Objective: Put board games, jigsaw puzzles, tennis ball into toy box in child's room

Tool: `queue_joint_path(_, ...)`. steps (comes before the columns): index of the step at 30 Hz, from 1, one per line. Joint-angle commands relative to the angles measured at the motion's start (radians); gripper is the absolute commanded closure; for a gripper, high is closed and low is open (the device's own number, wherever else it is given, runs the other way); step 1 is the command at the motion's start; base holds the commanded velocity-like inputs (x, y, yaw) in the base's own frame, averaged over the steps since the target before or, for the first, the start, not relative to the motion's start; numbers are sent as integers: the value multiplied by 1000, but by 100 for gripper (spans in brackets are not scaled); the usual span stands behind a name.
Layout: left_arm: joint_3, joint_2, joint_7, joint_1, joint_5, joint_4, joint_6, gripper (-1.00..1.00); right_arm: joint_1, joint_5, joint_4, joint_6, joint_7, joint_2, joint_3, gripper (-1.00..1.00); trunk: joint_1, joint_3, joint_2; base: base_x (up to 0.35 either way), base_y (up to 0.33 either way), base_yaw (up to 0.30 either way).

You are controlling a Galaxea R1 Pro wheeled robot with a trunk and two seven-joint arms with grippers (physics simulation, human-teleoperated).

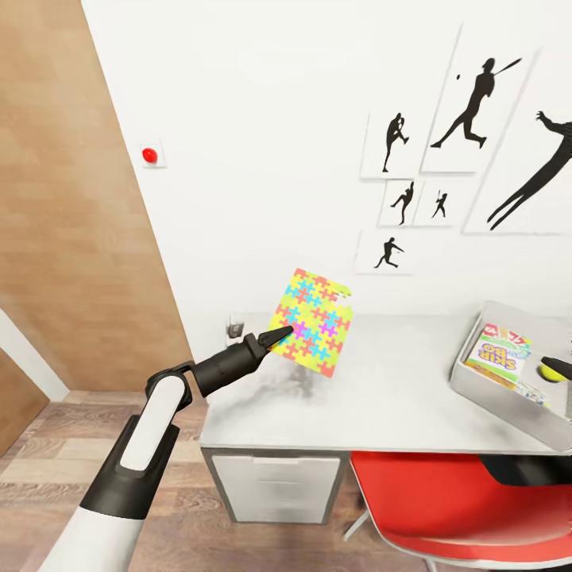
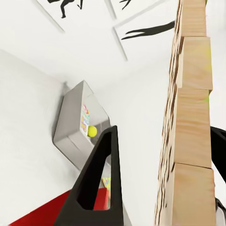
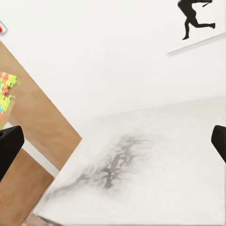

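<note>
At centre frame, above the light grey worktop (image 1: 381, 381), the left pincer (image 1: 280, 334) is clamped on a thin square jigsaw puzzle of yellow, pink, green and blue pieces (image 1: 314, 320), holding it tilted in the air. Well to the right sits the light grey lidless toy box (image 1: 477, 389), already holding a red-green-yellow Skip-Bo game box (image 1: 500, 355) and a small yellow-green tennis ball (image 1: 550, 370). The right pincer (image 3: 113, 141) stands apart, empty. The puzzle looks mid-carry; next it needs swinging rightward over the bin before release.
</note>
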Motion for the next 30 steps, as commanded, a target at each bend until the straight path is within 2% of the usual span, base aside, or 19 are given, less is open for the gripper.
queue_joint_path(1, 1, 0, -3, -1, -3, 0, 4, 100, -1, -1, 0, 5, 2, 0, -1, -100, 0, 0, -1, -73, -51, 0)
queue_joint_path(12, 0, 0, -1, -1, -3, 0, 4, 100, -1, 0, 0, 5, 2, 0, -1, -100, 0, 18, -1, 11, -42, 0)
queue_joint_path(30, 0, -1, 1, -1, -4, 0, 4, 100, -1, 0, 0, 5, 0, 0, -2, -100, 0, 48, -1, 199, -209, -1)
